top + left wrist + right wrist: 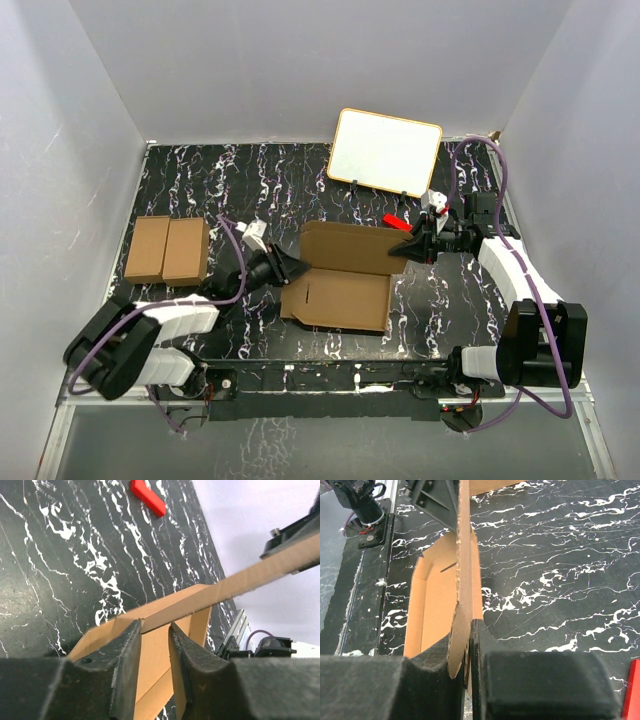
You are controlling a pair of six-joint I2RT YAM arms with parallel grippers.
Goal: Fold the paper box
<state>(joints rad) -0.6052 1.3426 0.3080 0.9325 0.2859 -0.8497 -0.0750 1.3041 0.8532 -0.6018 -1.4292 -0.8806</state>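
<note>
**Near side of the white board: one panel up, left grip gone loose**

Under it all, desk (250,180): black marble-look top with white veining, looks slick.

Paper box (340,295) lies just on the near side of the white board (385,150), a little to its left. Plain brown cardboard, thin, raw cut edges. Base sheet is flat on the desk with a short slit cut in it. The long panel on the side toward the white board is folded up on its crease, with a rounded tab corner at one end.

Twin cartons (168,250) sit well off to the white board's left, apart from the work.

Right end effector (466,630), near side of the white board under its right half: fingers pressed together on the raised panel's end, pinching it edge-on.

Left end effector (154,625), further to the white board's near left: fingers slightly spread, straddling the panel's other end with a gap showing. Doesn't look clamped.

Red block (396,221): small, flat, just below the white board's near edge, beside the box's far corner.

Risks as I read them:
- Only one firm pinch, so the crease may spring and the panel drop back flat.
- Any pull from the right end alone could twist or tear that tab.
- Slick top, light sheet: the base may slide instead of folding.
</note>
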